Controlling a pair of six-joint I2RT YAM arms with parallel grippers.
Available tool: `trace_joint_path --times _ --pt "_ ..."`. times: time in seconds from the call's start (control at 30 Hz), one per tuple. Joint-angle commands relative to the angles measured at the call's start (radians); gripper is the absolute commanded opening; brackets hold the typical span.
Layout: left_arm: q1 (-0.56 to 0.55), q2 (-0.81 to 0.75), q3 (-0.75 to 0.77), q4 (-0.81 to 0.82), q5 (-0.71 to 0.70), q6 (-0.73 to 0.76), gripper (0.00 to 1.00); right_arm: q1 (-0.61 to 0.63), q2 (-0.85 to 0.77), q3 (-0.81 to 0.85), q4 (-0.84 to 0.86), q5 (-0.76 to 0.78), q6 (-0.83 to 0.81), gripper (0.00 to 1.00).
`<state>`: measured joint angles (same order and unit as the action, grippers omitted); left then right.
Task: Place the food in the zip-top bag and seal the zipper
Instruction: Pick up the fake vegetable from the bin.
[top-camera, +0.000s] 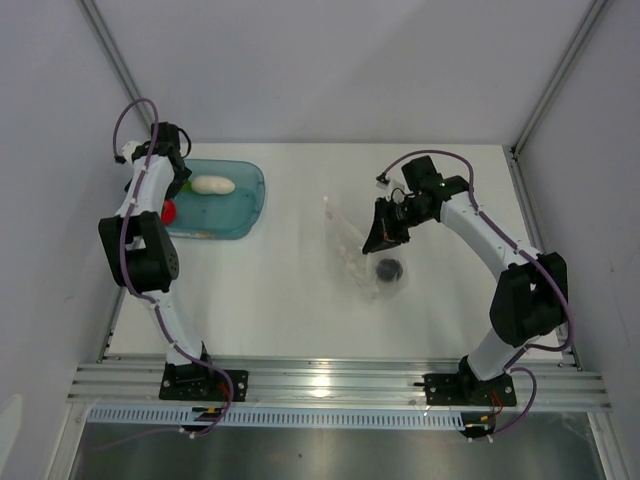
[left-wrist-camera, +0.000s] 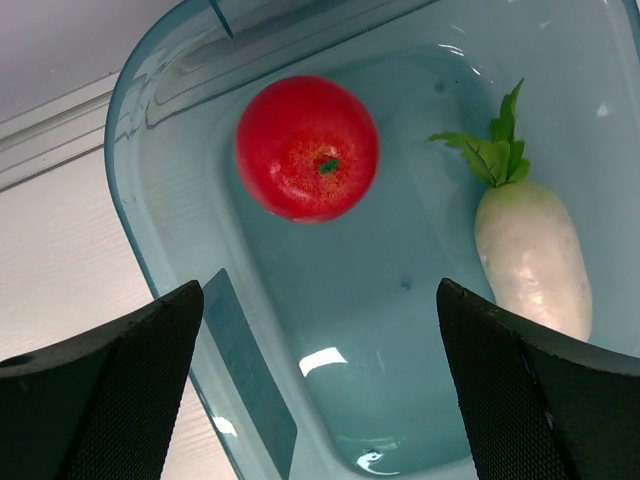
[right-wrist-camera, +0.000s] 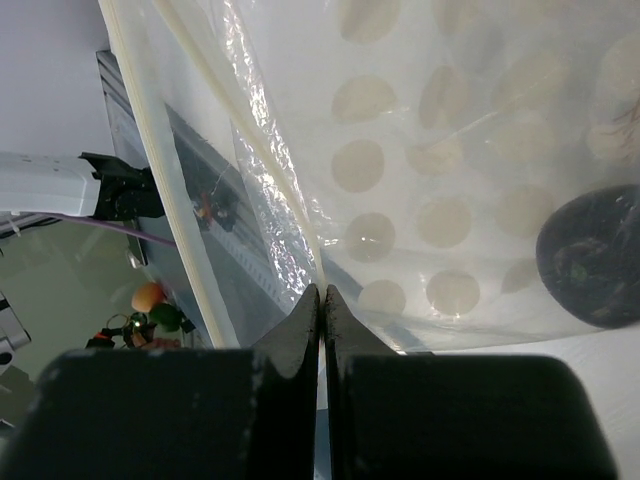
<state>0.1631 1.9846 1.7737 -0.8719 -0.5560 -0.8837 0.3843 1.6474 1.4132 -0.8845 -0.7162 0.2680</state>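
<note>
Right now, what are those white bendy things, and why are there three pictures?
They are robot arms, a left arm and a right arm, on a white table. One picture looks down from above. The other two come from little cameras on each wrist. The left gripper is wide open above a teal tray holding a red tomato and a white radish. The right gripper is pinched shut on the edge of a clear bag. A dark round piece looks to be inside that bag already.
</note>
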Motion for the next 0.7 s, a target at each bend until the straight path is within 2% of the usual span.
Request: trace_joint_path --times 0.0,0.23,0.47,0.67 --pt "0.015 0.028 0.064 -0.052 -0.038 -0.092 1.00 -0.019 0.015 0.016 -0.008 -0.019 -0.018 0.00" --pt "0.056 0.100 0.108 -0.128 -0.002 -0.224 1.00 -0.050 0.022 0.013 -0.011 -0.022 -0.021 0.00" --pt "0.079 0.129 0.104 -0.110 0.036 -0.262 1.00 -0.084 0.017 -0.008 -0.005 -0.028 -0.015 0.00" --pt "0.098 0.167 0.168 -0.188 0.048 -0.316 1.00 -0.107 0.025 -0.011 0.010 -0.043 -0.004 0.00"
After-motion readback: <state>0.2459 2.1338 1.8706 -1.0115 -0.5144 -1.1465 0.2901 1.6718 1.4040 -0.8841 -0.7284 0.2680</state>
